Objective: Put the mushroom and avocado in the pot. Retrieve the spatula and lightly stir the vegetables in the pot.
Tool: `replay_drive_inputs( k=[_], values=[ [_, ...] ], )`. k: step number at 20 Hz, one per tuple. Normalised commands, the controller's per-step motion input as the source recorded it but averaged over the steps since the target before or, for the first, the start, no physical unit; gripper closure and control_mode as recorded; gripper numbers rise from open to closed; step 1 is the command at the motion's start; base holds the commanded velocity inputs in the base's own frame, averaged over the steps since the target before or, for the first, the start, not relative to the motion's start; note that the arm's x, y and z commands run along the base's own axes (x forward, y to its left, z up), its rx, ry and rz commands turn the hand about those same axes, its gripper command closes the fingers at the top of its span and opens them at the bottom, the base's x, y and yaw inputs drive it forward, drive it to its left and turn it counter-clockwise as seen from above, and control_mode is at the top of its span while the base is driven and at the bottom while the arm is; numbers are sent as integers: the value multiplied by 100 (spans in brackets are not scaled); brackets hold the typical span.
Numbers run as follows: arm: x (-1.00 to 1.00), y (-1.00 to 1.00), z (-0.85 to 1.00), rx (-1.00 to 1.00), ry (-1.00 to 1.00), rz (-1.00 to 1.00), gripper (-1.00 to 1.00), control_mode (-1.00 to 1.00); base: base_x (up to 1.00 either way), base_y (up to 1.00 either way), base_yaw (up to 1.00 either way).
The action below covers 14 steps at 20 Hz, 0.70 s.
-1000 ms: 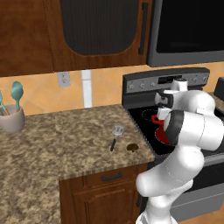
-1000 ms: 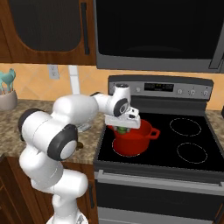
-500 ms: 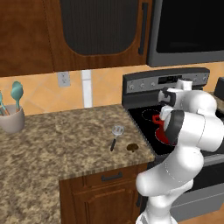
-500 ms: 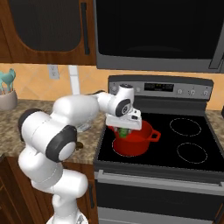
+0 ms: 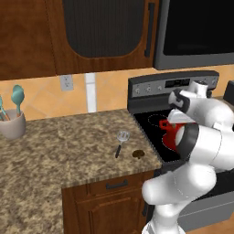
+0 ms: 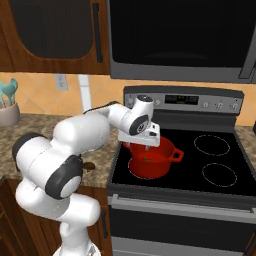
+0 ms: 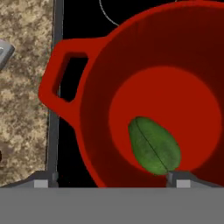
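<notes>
End effector (image 7: 109, 180) wide open, holding nothing, above pot (image 7: 100, 109) on stove. Avocado (image 7: 154, 145) lies on pot floor, approx 7 o'clock. Spatula (image 5: 120, 140) and mushroom (image 5: 138, 154) on surface, 9 o'clock of pot.

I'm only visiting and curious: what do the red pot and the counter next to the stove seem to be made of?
The pot looks like enamelled metal: an even, bright red coat with a soft sheen, though in a rendered scene that stays a guess. The counter looks like polished granite: brown and beige speckles all over.
</notes>
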Motion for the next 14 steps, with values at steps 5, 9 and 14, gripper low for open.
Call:
replay_drive_inputs(
  k=[5, 9, 14],
  values=[
    [-66, 85, 47, 2, -9, 0, -100, -100, 0, 0, 0],
    [-91, 71, 18, 1, 6, -6, -100, -100, 0, 0, 0],
    [-10, 5, -2, -1, 8, 0, -100, -100, 0, 0, 0]
  ],
)
